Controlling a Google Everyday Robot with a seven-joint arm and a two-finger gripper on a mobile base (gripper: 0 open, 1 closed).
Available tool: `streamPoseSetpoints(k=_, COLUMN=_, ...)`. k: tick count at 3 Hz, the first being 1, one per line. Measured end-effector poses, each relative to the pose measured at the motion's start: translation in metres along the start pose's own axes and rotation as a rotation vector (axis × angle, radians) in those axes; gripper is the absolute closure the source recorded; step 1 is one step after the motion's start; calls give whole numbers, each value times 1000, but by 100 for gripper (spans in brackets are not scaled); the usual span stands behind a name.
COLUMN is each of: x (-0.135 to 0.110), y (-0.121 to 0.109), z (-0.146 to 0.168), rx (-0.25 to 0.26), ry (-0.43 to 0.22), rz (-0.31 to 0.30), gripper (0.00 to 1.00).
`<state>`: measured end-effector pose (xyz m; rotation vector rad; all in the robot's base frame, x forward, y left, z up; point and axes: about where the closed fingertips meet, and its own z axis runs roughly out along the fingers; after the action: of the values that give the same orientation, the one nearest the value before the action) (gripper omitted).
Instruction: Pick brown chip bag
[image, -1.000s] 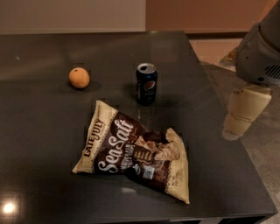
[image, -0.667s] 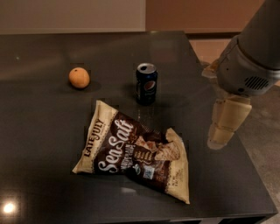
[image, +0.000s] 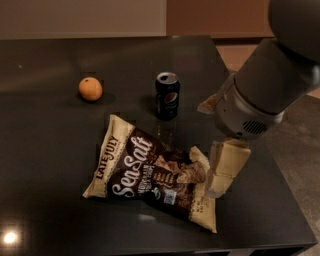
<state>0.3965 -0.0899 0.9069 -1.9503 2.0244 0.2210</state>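
The brown chip bag (image: 150, 172) lies flat on the dark bench (image: 50, 150), in the near half and a little right of the middle. Its printed face is up, with "Late July" in dark letters along the cream left edge and "Sea Salt" in white script across the brown panel. It sits at an angle, with the upper left corner pointing toward the back of the bench and the lower right corner toward the front edge. The foil is crinkled, most of all on the right side, where pictured chips show.

Just beside that right edge hangs the gripper (image: 218, 187) — a cream-coloured piece pointing downward, its tip close to the bag's upper right corner and seeming to overlap the edge. Whether it touches the bag cannot be told. Whether the gripper is spread or closed cannot be told from this angle either; nothing is seen held in it.

Above it the grey arm (image: 260, 95) rises to the upper right and out of the picture.

Behind the bag, apart from it, a dark blue soda can (image: 167, 95) stands upright. Farther left an orange (image: 90, 88) rests alone — well apart from both. A small bright reflection (image: 10, 237) shines on the bench near the front left corner.
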Motion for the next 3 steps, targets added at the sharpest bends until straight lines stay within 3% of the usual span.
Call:
streamPoseSetpoints(k=2, x=-24, y=21, z=51, rx=-1, ry=-5, rz=-70, gripper=0)
streamPoseSetpoints(k=3, x=-29, y=28, z=67, rx=-24, ry=16, rz=-79, gripper=15)
